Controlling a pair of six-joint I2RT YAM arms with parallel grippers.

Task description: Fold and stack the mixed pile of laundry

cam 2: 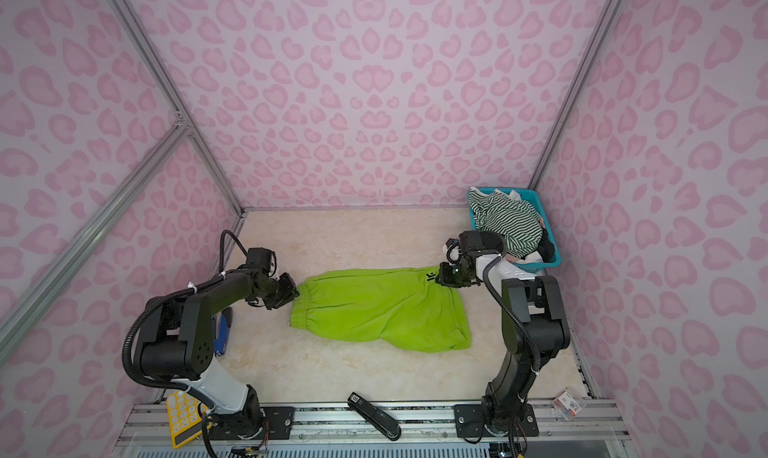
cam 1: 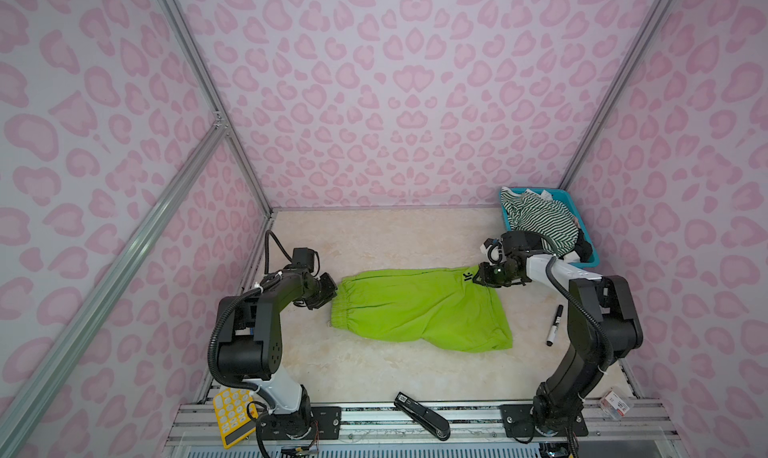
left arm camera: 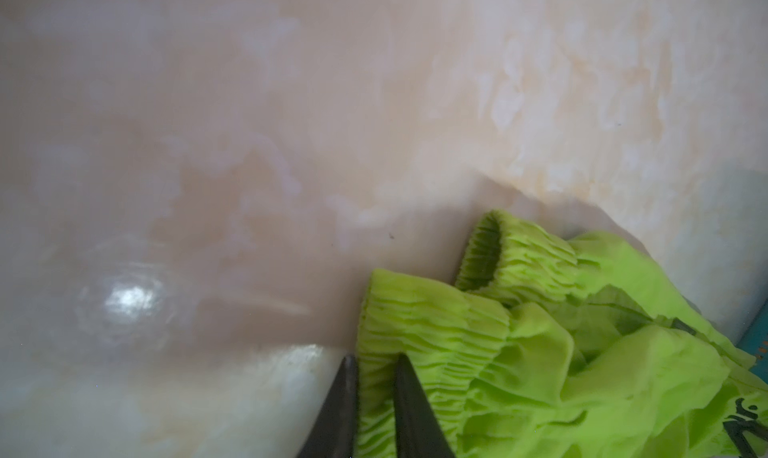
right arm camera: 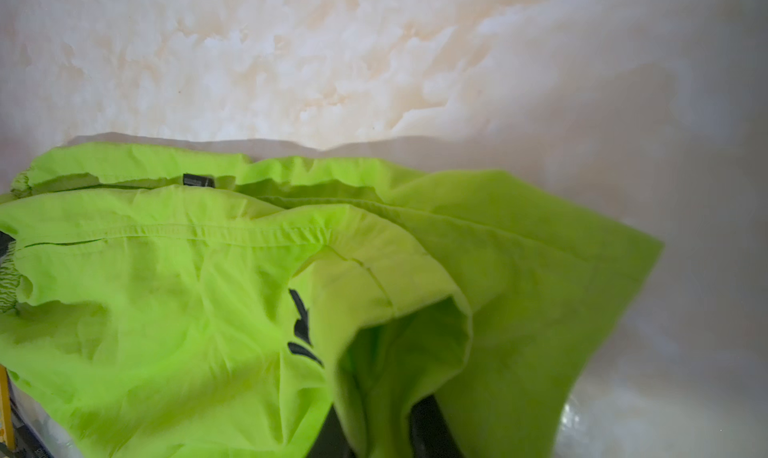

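- Lime-green shorts (cam 1: 419, 306) lay mid-table on the marbled table (cam 1: 374, 235), spread out but creased, apart from the other laundry.
- Long axis ran across the table, from my left arm toward my right. Elastic waistband (cam 1: 338, 306) pointed to my left side and the leg openings to my right. Black logo (cam 1: 467, 276) faced up at the far right corner.
- Left pincer (cam 1: 333, 294): narrow, nipping the far end of the waistband. The left wrist view showed gathered elastic between my fingers (left arm camera: 336, 410).
- Right pincer (cam 1: 476, 278): narrow, closed on the far leg hem (right arm camera: 459, 310) just beside the logo, with cloth between the fingers in the right wrist view.
- Step, as judged: first fold of the shorts, both far corners in hand. Nothing stacked yet.
- Next move, as judged: raise both corners level, carry the far edge over to the near edge, and keep the cloth taut. Thin fabric could slip or bunch.
- Striped top (cam 1: 536, 221) and dark clothes (cam 1: 584, 244) sat in the teal basket (cam 1: 592, 262) at the far right.
- Black marker (cam 1: 555, 325) lay right of the shorts, not touching them.
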